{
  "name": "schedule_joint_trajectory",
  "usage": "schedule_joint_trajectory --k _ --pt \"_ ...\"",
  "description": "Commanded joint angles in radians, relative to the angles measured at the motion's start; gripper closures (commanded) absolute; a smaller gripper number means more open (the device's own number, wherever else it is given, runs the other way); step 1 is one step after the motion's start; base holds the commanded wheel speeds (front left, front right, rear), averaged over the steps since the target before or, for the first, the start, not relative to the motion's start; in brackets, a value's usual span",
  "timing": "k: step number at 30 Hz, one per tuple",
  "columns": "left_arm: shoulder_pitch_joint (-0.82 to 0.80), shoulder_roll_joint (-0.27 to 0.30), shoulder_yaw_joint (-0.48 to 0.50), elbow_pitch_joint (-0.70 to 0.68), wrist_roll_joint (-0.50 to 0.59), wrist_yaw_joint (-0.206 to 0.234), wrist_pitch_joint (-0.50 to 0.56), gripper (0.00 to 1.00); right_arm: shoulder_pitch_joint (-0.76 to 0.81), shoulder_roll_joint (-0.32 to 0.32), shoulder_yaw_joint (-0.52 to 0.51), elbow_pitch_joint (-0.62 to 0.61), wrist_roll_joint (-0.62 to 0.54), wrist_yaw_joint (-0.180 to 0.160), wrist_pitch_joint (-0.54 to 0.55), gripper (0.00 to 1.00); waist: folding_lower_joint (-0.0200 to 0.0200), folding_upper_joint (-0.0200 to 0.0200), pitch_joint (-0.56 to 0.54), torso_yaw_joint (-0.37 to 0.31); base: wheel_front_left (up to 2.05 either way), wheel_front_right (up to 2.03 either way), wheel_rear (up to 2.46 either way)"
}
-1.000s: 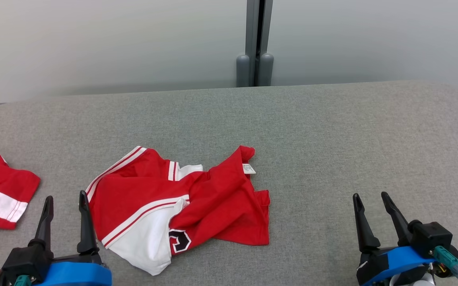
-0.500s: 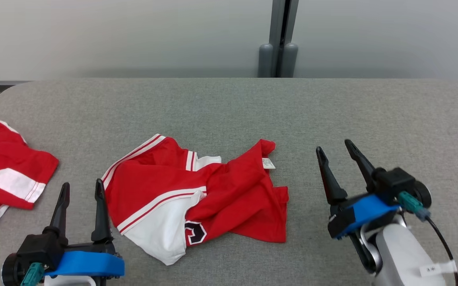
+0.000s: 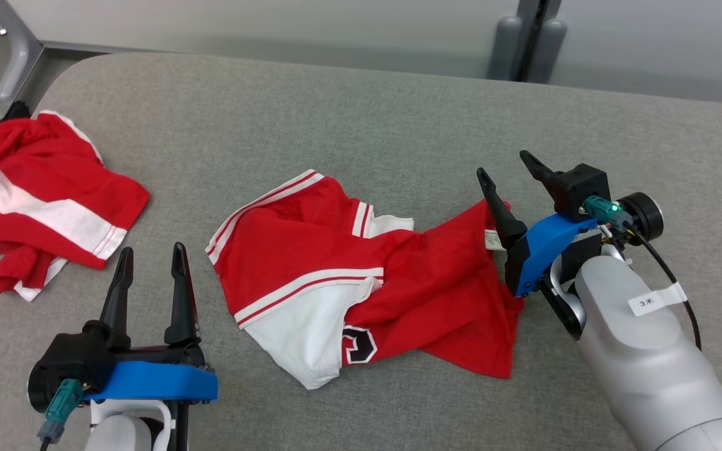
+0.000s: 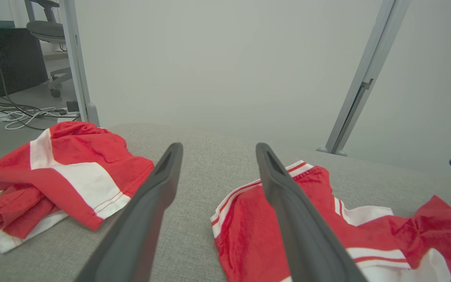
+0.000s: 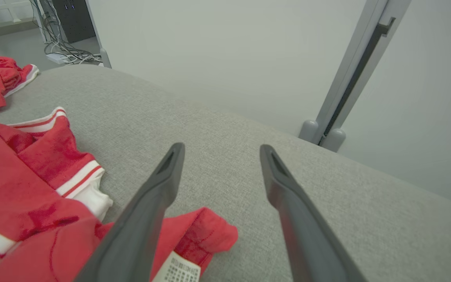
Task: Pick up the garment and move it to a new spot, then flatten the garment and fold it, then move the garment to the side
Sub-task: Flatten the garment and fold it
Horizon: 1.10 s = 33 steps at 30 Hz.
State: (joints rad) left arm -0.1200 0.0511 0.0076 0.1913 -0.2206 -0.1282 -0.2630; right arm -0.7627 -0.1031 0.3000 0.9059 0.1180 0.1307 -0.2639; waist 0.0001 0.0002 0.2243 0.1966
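The garment (image 3: 311,263) is a crumpled red shirt with white panels and stripes, lying mid-table. It also appears in the left wrist view (image 4: 249,235) and the right wrist view (image 5: 22,188). My right gripper (image 3: 502,164) hovers open over its right corner, beside the white label (image 5: 178,270). In the right wrist view (image 5: 219,147) that corner lies below the gap between the fingers, and nothing is gripped. My left gripper (image 3: 151,250) stands open just left of the shirt's striped edge, above bare table (image 4: 218,147).
A second red and white garment (image 3: 41,200) lies bunched at the table's left end (image 4: 65,172). The grey padded table (image 3: 361,113) backs onto a pale wall with a metal post (image 3: 527,37). A frame leg (image 3: 13,56) stands past the left corner.
The head camera has swung, shifting the whole picture. My right arm has reached forward and left, from bare table to the garment's right corner. The left gripper keeps its place beside the shirt.
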Motion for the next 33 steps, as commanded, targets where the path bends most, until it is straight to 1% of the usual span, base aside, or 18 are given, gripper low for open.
schedule_joint_trajectory --k 1,6,9,14,15,16,17,20,25,31,33 --pt "-0.017 -0.001 -0.007 0.001 -0.007 0.008 -0.003 0.00 -0.026 -0.006 0.004 0.041 0.005 0.000 -0.001 0.00 -0.0001 -0.0002 0.034 0.035 0.00 0.00 0.00" --pt "-0.032 -0.001 -0.031 -0.001 -0.023 0.017 -0.003 0.00 -0.080 -0.007 0.020 0.217 0.002 0.000 0.011 0.00 -0.0001 -0.0002 0.058 0.061 0.00 0.00 0.00" --pt "-0.036 -0.001 -0.035 -0.001 -0.026 0.019 -0.003 0.00 -0.094 0.000 0.030 0.288 0.012 0.000 0.013 0.00 -0.0001 -0.0002 0.064 0.067 0.00 0.00 0.00" --pt "-0.050 -0.001 -0.038 0.002 -0.027 0.021 -0.003 0.00 -0.096 0.016 0.048 0.343 0.031 0.000 0.021 0.00 -0.0001 -0.0002 0.072 0.066 0.00 0.00 0.00" --pt "-0.051 -0.001 -0.039 0.002 -0.028 0.021 -0.003 0.00 -0.098 0.019 0.054 0.348 0.036 0.000 0.025 0.03 -0.0001 -0.0002 0.073 0.066 0.00 0.00 0.00" --pt "-0.053 -0.001 -0.039 0.002 -0.028 0.022 -0.003 0.00 -0.100 0.023 0.063 0.351 0.044 0.000 0.027 0.75 -0.0001 -0.0002 0.075 0.064 0.00 0.00 0.00" --pt "-0.054 -0.001 -0.039 0.001 -0.028 0.022 -0.003 0.00 -0.102 0.025 0.071 0.353 0.051 0.000 0.025 1.00 -0.0001 -0.0002 0.076 0.063 0.00 0.00 0.00" --pt "-0.057 -0.001 -0.037 0.002 -0.028 0.022 -0.003 0.00 -0.113 0.024 0.088 0.346 0.069 0.000 0.011 1.00 -0.0001 -0.0002 0.078 0.057 0.00 0.00 0.00" --pt "-0.051 -0.001 -0.030 0.006 -0.024 0.023 -0.003 0.00 -0.164 -0.013 0.084 0.296 0.083 0.000 -0.001 1.00 -0.0001 -0.0002 0.067 0.045 0.00 0.00 0.00" --pt "-0.036 -0.001 -0.023 0.007 -0.029 0.022 -0.003 0.00 -0.202 -0.067 0.030 0.128 0.073 0.000 -0.002 1.00 -0.0001 -0.0002 0.047 0.026 0.00 0.00 0.00" --pt "-0.031 -0.001 -0.022 0.008 -0.031 0.022 -0.003 0.00 -0.205 -0.073 0.006 0.078 0.064 0.000 -0.002 1.00 -0.0001 -0.0002 0.036 0.017 0.00 0.00 0.00"
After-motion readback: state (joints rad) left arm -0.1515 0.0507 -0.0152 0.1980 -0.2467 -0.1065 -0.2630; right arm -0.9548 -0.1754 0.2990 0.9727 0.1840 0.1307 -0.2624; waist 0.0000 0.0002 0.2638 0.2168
